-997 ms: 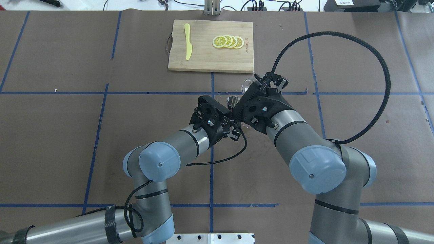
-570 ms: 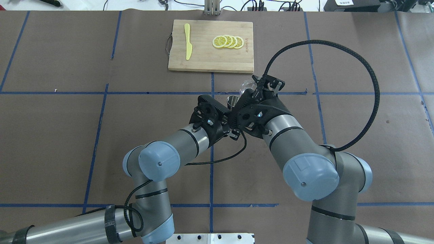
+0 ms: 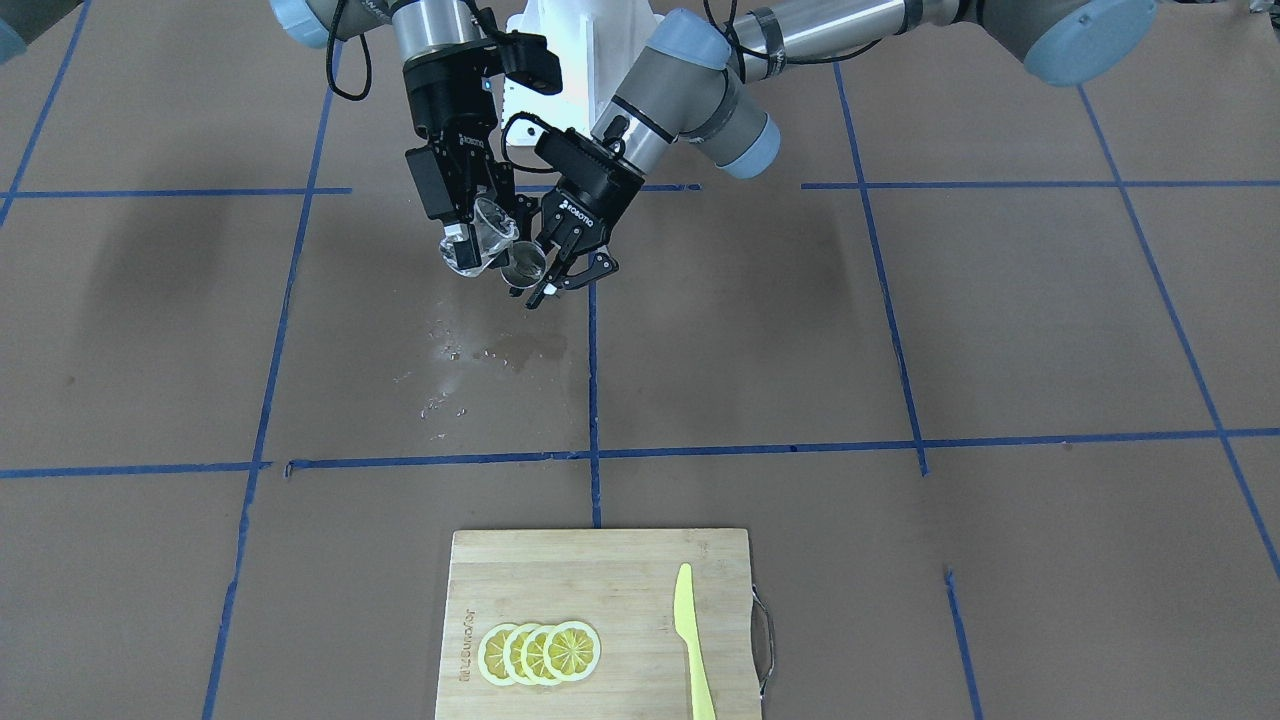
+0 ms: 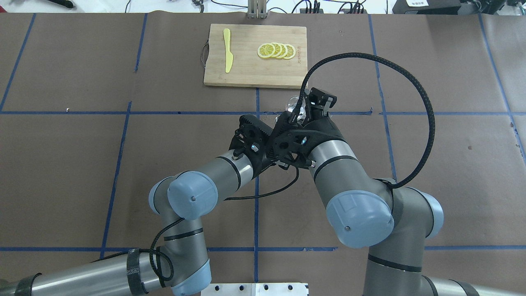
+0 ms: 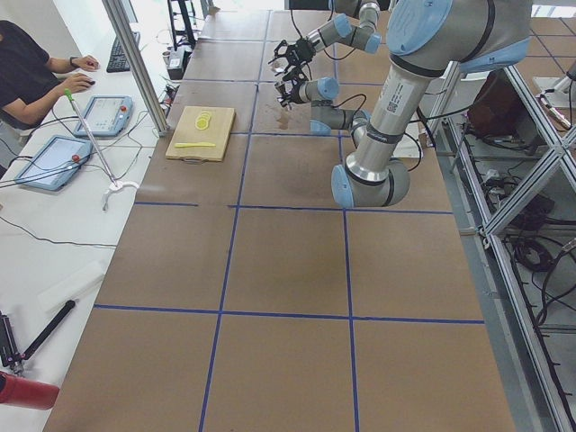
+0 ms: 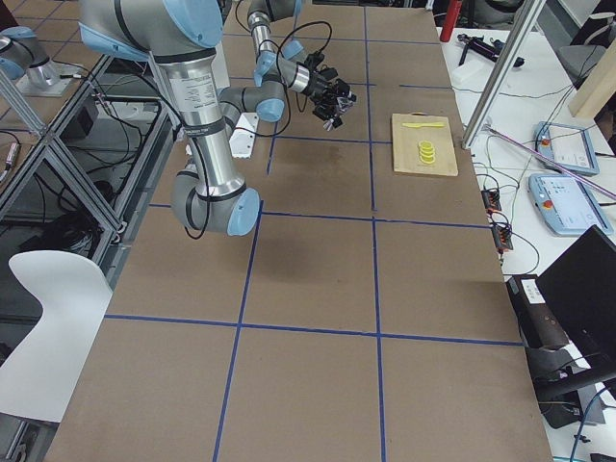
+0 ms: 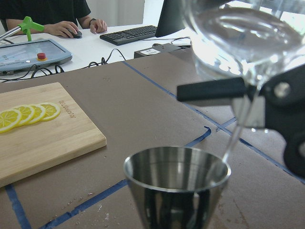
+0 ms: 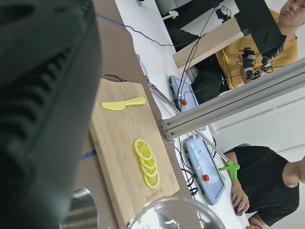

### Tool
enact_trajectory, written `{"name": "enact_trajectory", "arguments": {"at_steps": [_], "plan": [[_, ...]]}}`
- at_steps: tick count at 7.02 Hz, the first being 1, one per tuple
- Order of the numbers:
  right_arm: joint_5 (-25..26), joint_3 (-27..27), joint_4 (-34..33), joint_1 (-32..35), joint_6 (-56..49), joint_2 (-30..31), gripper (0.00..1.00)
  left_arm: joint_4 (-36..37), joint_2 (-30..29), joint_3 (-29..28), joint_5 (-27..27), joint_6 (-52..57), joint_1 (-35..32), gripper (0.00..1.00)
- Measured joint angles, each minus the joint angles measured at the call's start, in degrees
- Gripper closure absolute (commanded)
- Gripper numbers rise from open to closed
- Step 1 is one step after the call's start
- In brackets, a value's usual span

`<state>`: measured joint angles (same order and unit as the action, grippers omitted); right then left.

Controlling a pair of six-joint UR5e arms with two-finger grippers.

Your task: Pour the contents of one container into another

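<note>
Robot-side of the bamboo cutting board (image 3: 610,570), right gripper (image 3: 476,238) clamped on tilted clear glass cup (image 7: 238,43), thin water stream (image 7: 234,136) falling into upright steel jigger (image 7: 176,174) just beneath, jigger clamped in left gripper (image 3: 548,276), wet patch (image 3: 480,352) between jigger and board.

The steel jigger (image 7: 176,191) stands upright at 6 o'clock, its mouth open. At 1 o'clock the glass cup (image 7: 243,38) is tilted in the right hand (image 7: 255,98), and a thin stream (image 7: 236,131) runs from it to the jigger's 3 o'clock rim. At 9 o'clock lemon slices (image 7: 26,114) lie on a cutting board (image 7: 43,143) on the brown desk (image 7: 138,109).
</note>
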<state>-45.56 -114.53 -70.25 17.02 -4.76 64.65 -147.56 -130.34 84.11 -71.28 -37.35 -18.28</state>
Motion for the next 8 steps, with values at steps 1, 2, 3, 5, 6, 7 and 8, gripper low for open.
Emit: {"name": "enact_trajectory", "arguments": {"at_steps": [1, 2, 3, 5, 6, 7, 8], "plan": [[0.6, 0.0, -0.4, -0.1, -1.0, 0.0, 1.00, 0.0, 0.0, 0.0, -0.2, 0.0, -0.1, 1.00], [1.2, 0.0, -0.9, -0.1, -1.8, -0.1, 1.00, -0.1, 0.0, 0.0, -0.4, 0.0, -0.1, 1.00], [1.8, 0.0, -1.4, -0.2, -2.4, -0.1, 1.00, -0.1, 0.0, 0.0, -0.6, 0.0, -0.2, 1.00], [2.6, 0.1, -1.7, -0.2, -4.3, -0.1, 1.00, -0.1, 0.0, 0.0, -0.7, 0.0, -0.3, 1.00], [2.9, 0.1, -1.7, -0.3, -5.0, -0.2, 1.00, -0.1, 0.0, 0.0, -0.7, 0.0, -0.3, 1.00], [3.2, 0.2, -1.7, -0.3, -5.4, -0.2, 1.00, -0.1, 0.0, 0.0, -0.7, 0.0, -0.3, 1.00], [3.6, 0.2, -1.7, -0.3, -5.8, -0.2, 1.00, -0.1, 0.0, 0.0, -0.7, 0.0, -0.3, 1.00]]}}
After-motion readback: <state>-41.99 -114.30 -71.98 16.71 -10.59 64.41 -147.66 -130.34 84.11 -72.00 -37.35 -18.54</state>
